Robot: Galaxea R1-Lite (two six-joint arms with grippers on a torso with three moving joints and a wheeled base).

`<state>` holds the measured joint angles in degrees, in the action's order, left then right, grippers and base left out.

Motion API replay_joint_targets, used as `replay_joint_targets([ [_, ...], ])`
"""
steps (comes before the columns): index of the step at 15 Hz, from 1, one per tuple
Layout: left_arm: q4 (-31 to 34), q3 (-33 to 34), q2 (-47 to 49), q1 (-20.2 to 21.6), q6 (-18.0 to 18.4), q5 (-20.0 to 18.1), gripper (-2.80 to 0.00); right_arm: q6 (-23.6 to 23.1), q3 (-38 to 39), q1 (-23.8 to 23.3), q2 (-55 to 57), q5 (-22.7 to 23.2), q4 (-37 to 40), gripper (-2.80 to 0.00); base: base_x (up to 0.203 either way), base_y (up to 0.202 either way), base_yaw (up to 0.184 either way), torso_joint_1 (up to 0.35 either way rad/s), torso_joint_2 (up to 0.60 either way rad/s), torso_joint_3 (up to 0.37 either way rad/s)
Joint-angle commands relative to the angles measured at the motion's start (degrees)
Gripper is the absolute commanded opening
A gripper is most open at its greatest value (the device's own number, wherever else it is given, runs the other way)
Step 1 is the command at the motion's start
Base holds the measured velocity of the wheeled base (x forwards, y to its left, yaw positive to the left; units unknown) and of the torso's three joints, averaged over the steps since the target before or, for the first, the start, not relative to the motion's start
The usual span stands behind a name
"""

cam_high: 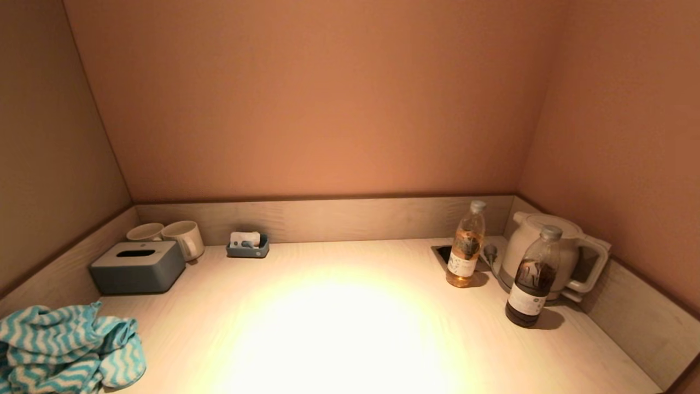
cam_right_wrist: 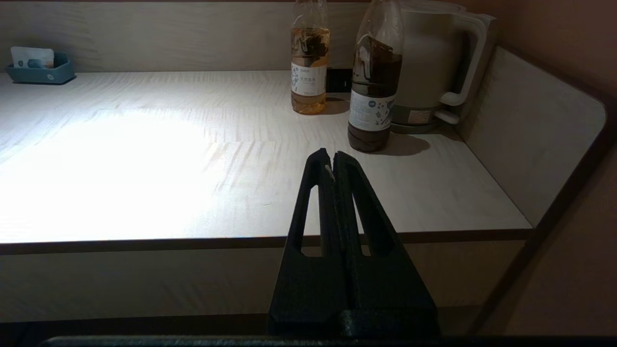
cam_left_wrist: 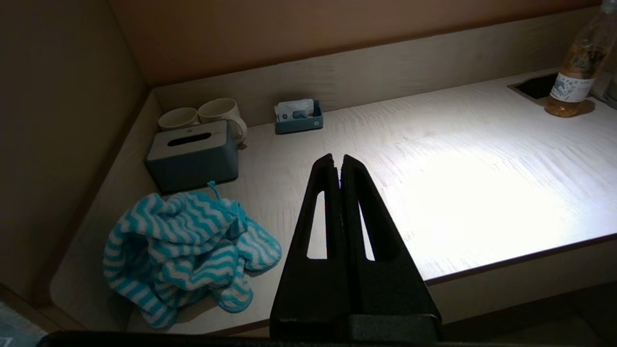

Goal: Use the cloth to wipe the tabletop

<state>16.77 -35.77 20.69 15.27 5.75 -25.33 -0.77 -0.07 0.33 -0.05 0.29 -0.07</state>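
Observation:
A crumpled cloth [cam_high: 63, 350] with blue and white zigzag stripes lies at the front left corner of the pale wooden tabletop [cam_high: 339, 328]; it also shows in the left wrist view [cam_left_wrist: 185, 250]. My left gripper [cam_left_wrist: 337, 161] is shut and empty, held before the table's front edge, to the right of the cloth and apart from it. My right gripper [cam_right_wrist: 331, 156] is shut and empty, held before the front edge near the right end, short of the dark bottle [cam_right_wrist: 375, 82]. Neither gripper shows in the head view.
A grey tissue box [cam_high: 136, 266], two mugs [cam_high: 175, 238] and a small blue tray [cam_high: 249, 245] stand at the back left. A light bottle [cam_high: 466, 251], the dark bottle [cam_high: 533, 279], a kettle [cam_high: 552, 254] and a socket cut-out [cam_high: 444, 253] are at the right. Low walls border three sides.

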Motion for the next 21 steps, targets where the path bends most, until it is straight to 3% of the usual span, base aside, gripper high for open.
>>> replay_joint_targets([
  [1, 0.78, -0.43, -2.44, -7.26, -0.09, 8.17, -2.8, -0.02, -0.01, 0.02, 0.05, 0.06, -0.01, -2.8, 0.0, 0.0, 0.0, 0.0, 0.0, 0.0],
  [3, 2.48, 0.03, -5.1, -12.37, -0.77, 17.16, -2.8, -0.02, -0.01, 0.02, 0.05, 0.06, -0.01, -2.8, 0.0, 0.0, 0.0, 0.0, 0.0, 0.0],
  [4, 3.3, 0.13, -6.26, -13.15, -0.93, 17.95, -2.8, 0.04, -0.01, 0.02, 0.05, 0.06, -0.01, -2.8, 0.0, 0.0, 0.0, 0.0, 0.0, 0.0],
  [11, 5.64, 2.46, -8.3, -13.6, -2.06, 21.11, -2.8, 0.06, -0.01, 0.02, 0.05, 0.06, -0.01, -2.8, 0.0, 0.0, 0.0, 0.0, 0.0, 0.0],
  [14, 5.64, 5.08, -11.08, -14.73, -2.12, 24.24, -2.8, -0.01, -0.01, 0.02, 0.05, 0.06, -0.01, -2.8, 0.0, 0.0, 0.0, 0.0, 0.0, 0.0],
  [21, 5.13, 12.79, -18.69, -14.86, -1.86, 23.86, -2.8, -0.02, -0.01, 0.02, 0.05, 0.06, -0.01, -2.8, 0.0, 0.0, 0.0, 0.0, 0.0, 0.0],
])
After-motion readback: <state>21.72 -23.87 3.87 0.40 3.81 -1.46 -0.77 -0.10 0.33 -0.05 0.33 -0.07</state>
